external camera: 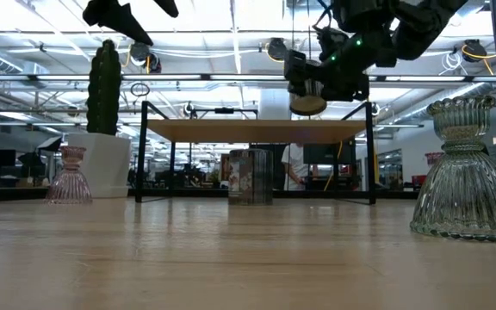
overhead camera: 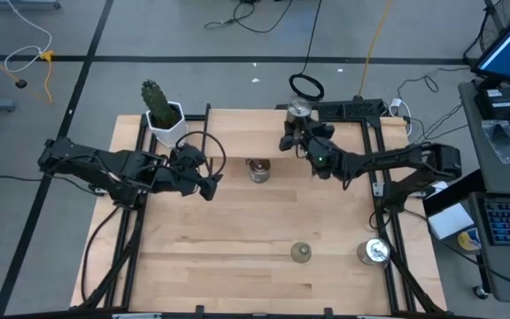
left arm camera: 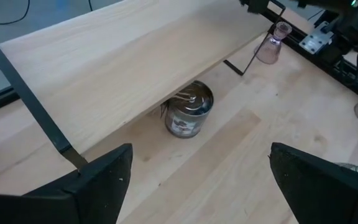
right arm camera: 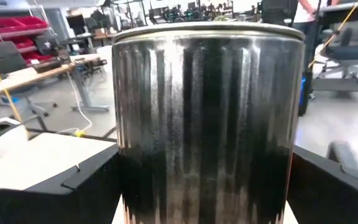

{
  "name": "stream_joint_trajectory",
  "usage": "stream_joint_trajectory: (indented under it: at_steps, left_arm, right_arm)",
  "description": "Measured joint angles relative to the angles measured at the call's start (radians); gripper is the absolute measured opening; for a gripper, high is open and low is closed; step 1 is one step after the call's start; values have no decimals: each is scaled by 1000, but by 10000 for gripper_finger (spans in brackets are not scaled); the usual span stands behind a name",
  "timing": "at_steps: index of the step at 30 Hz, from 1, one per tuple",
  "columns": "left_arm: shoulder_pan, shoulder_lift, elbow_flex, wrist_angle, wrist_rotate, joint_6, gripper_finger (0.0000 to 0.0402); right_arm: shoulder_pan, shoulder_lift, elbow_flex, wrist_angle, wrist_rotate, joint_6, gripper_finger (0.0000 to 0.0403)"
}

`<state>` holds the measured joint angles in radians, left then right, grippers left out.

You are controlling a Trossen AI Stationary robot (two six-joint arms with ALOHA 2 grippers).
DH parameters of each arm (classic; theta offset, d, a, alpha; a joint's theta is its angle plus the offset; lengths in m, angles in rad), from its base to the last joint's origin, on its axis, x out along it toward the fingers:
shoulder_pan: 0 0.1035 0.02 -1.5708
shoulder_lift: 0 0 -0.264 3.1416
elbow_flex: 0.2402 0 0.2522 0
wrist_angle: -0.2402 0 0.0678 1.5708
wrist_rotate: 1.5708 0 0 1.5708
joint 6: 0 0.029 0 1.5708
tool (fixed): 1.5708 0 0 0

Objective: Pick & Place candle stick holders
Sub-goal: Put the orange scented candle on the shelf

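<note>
Because the ribbed silvery holder fills the right wrist view, its base is cut off there; the low view shows it lifted high above the table, clamped between the spread fingers of the right gripper over the shelf's far right end. A second silvery holder stands half under the raised wooden shelf, whose edge hides its far side. The left gripper hangs nearby, jaws wide and empty. From above, an olive-green holder and a third silvery holder sit toward the near edge. Only the low view shows a pinkish glass holder beside the cactus pot; the large fluted glass holder there is cut off at the right.
</note>
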<state>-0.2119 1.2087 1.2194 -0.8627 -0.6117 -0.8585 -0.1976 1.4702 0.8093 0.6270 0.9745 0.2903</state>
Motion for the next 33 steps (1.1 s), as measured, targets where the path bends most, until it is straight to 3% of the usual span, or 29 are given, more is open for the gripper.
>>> stream_joint_trajectory:
  at_steps: [6, 18, 23, 29, 33]
  left_arm:
    - [0, 0, 1, -1, 9, 9, 370]
    - [-1, 0, 1, -2, 29, 74, 378]
    - [-1, 0, 1, -2, 36, 74, 370]
    - [-1, 0, 2, -2, 37, 92, 377]
    - [-1, 0, 2, -2, 38, 97, 383]
  right_arm:
    - [25, 72, -1, 121, 104, -87, 352]
    - [25, 136, 1, 153, 104, -38, 352]
    - [33, 154, 2, 170, 167, -80, 352]
    - [32, 154, 2, 164, 149, -91, 355]
    - [28, 153, 2, 138, 107, -73, 386]
